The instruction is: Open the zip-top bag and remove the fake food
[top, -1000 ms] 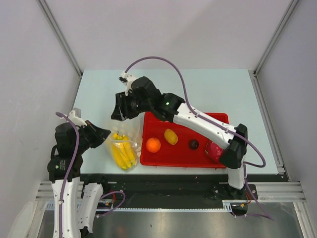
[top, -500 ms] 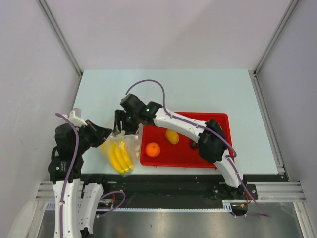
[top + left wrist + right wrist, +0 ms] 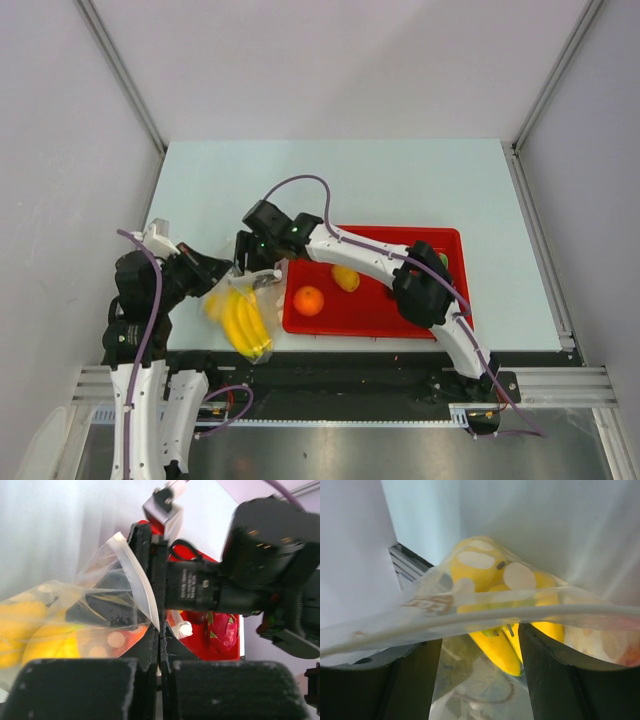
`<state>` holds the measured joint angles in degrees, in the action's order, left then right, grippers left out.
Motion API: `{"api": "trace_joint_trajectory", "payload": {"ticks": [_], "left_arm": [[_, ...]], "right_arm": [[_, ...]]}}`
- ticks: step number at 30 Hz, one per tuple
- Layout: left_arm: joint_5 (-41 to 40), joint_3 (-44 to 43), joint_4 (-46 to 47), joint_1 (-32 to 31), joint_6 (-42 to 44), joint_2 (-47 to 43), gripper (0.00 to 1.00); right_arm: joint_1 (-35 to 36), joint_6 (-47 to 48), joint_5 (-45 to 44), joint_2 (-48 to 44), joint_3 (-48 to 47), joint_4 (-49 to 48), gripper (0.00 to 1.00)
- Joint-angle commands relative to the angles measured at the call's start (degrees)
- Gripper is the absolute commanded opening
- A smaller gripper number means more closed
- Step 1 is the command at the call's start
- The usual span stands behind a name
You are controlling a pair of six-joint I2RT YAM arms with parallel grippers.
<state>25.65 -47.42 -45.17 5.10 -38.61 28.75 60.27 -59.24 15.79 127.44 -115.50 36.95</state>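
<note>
At the near left corner of the table (image 3: 400, 180), just left of the red tray (image 3: 380, 315), we see the zip-top bag (image 3: 245, 300). It holds the banana bunch (image 3: 247, 328), and its long axis runs from the mouth at the far end to the near edge. The left gripper (image 3: 160, 640) is clamped flat on the mouth's left lip. The right gripper (image 3: 477, 672) sits at the mouth's far right, fingers spread and gripping nothing, with the zip strip lying across them. An orange (image 3: 309, 300) and a mango (image 3: 346, 277) lie on the tray. A second ago the right arm was raised farther off; it has since dropped to the mouth, and the bag has tilted.
</note>
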Motion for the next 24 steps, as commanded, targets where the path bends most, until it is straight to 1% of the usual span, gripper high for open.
{"api": "trace_joint_trajectory", "payload": {"ticks": [1, 4, 9, 11, 16, 20, 23, 24], "left_arm": [[2.3, -0.2, 4.6, 0.0, -0.4, 0.7, 0.0], [2.3, 0.0, 5.3, 0.0, -0.2, 1.2, 0.0], [3.4, 1.0, 6.8, 0.0, -1.3, 1.6, 0.0], [3.4, 1.1, 6.8, 0.0, -1.3, 1.3, 0.0], [3.6, 0.6, 5.2, 0.0, -1.1, 0.6, 0.0], [4.0, 0.7, 3.8, 0.0, -1.1, -1.0, 0.0], [4.2, 1.3, 3.2, -0.1, -1.2, -1.9, 0.0], [4.3, 1.5, 3.1, -0.1, -1.3, -2.2, 0.0]], "right_arm": [[0.8, 1.4, 0.3, -0.7, 1.3, 0.0, 0.65], [1.2, 4.7, -1.1, -0.8, 1.9, 2.0, 0.66], [0.8, 3.3, -0.6, -0.4, 4.9, -0.7, 0.66], [0.6, 1.2, -0.5, 0.3, 4.7, -1.5, 0.66], [0.0, -1.2, -3.4, 1.1, 3.5, -2.4, 0.69], [-0.4, -4.9, -5.1, -2.0, 8.9, -8.4, 0.75], [-1.2, -7.5, -5.9, -2.5, 10.4, -7.8, 0.79], [-1.5, -9.8, -5.0, -2.1, 10.8, -8.3, 0.79]]}}
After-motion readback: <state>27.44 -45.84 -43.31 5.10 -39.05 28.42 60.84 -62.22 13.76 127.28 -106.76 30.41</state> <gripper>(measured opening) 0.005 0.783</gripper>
